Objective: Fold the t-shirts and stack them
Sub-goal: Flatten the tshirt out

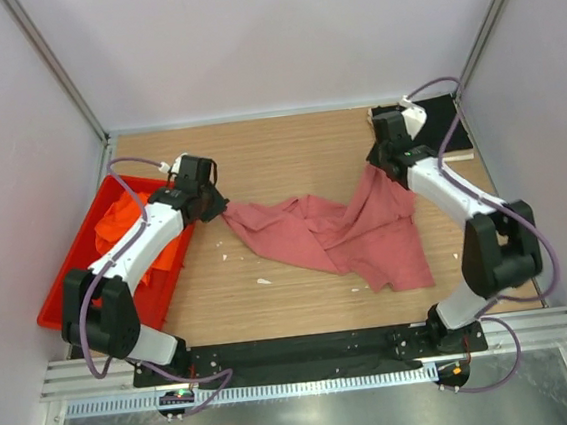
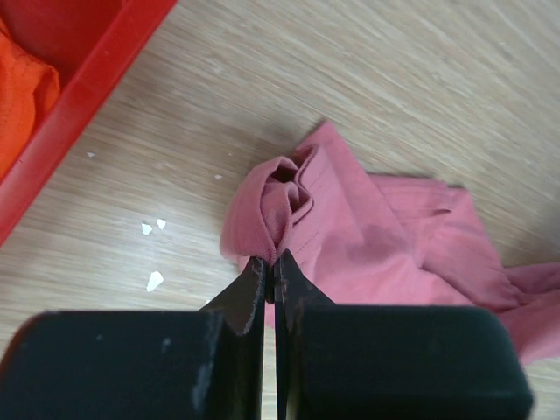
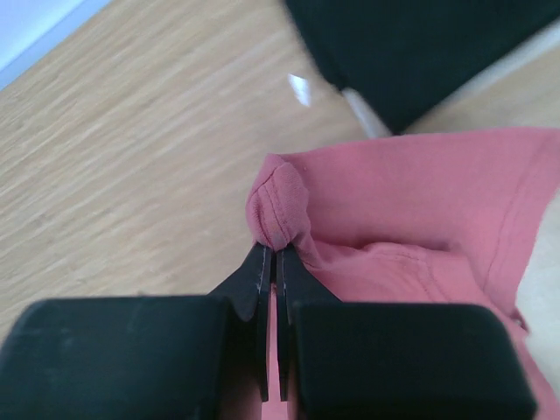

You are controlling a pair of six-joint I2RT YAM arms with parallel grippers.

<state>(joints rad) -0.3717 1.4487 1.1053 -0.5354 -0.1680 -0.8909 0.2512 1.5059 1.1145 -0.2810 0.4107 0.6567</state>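
Note:
The rose-red t-shirt [image 1: 336, 233] lies crumpled across the middle of the table, stretched between both grippers. My left gripper [image 1: 221, 206] is shut on its left end; the left wrist view shows the pinched fold [image 2: 278, 197] at my fingertips [image 2: 271, 260]. My right gripper [image 1: 378, 171] is shut on its upper right corner, lifted a little; the right wrist view shows a bunched hem [image 3: 278, 210] between my fingertips [image 3: 276, 249]. The orange t-shirt [image 1: 129, 227] lies in the red tray. The black t-shirt [image 1: 446, 122] lies folded at the back right.
The red plastic tray [image 1: 60, 294] stands at the left edge; its wall [image 2: 96, 74] shows in the left wrist view. Small white scraps [image 1: 263, 281] lie on the wood near the shirt. The black shirt [image 3: 420, 44] lies just beyond my right gripper.

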